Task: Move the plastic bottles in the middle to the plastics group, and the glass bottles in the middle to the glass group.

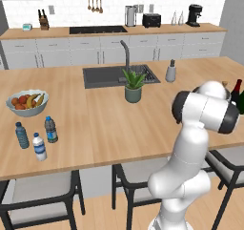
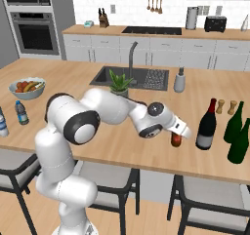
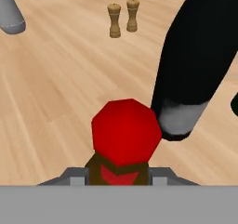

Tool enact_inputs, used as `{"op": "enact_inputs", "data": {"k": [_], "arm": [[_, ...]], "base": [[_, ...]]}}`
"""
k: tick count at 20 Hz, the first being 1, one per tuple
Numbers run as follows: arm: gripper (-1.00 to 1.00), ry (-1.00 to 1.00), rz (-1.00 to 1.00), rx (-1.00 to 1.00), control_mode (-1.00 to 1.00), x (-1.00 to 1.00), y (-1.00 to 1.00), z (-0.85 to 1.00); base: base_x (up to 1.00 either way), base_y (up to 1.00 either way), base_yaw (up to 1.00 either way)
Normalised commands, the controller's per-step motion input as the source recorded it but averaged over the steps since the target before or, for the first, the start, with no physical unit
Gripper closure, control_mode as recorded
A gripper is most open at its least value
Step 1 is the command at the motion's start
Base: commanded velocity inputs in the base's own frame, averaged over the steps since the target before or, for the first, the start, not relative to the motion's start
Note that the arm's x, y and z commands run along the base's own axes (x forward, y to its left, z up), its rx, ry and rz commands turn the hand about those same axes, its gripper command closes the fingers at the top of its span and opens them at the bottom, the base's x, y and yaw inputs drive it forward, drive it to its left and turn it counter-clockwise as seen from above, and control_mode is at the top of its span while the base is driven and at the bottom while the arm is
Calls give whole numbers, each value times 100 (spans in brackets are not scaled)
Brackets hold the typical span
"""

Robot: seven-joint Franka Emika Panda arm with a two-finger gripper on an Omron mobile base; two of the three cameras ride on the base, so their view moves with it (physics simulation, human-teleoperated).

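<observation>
Hand view: jaws clamp small brown bottle [image 3: 122, 165] beside wine bottle [image 3: 197, 56].

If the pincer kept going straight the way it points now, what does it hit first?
Nothing to reach: the pincer is already shut on the small brown bottle, whose red top sits dead ahead. Past that, the tall black wine bottle stands just to the side, likely next, though depth is unclear.

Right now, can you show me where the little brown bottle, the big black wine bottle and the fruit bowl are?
Brown bottle [image 3: 126, 132]: hand view, on its red top.
Wine bottle [image 2: 206, 127]: right base view, on its dark body.
Fruit bowl [image 1: 27, 110]: left base view, on its front wall.
</observation>
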Motion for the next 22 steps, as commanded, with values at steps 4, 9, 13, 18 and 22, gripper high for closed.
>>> {"op": "enact_inputs", "data": {"k": [4, 9, 13, 18, 22], "arm": [[100, 0, -5, 0, -100, -3, -36, 3], [100, 1, 0, 0, -100, -7, -18, 0], [100, 1, -1, 0, -100, -8, -26, 0], [100, 0, 0, 0, -100, -19, -18, 0], [100, 0, 0, 0, -100, -16, -3, -17]], "base": [[0, 0, 0], [0, 0, 0], [0, 0, 0], [0, 0, 0], [0, 0, 0]]}}
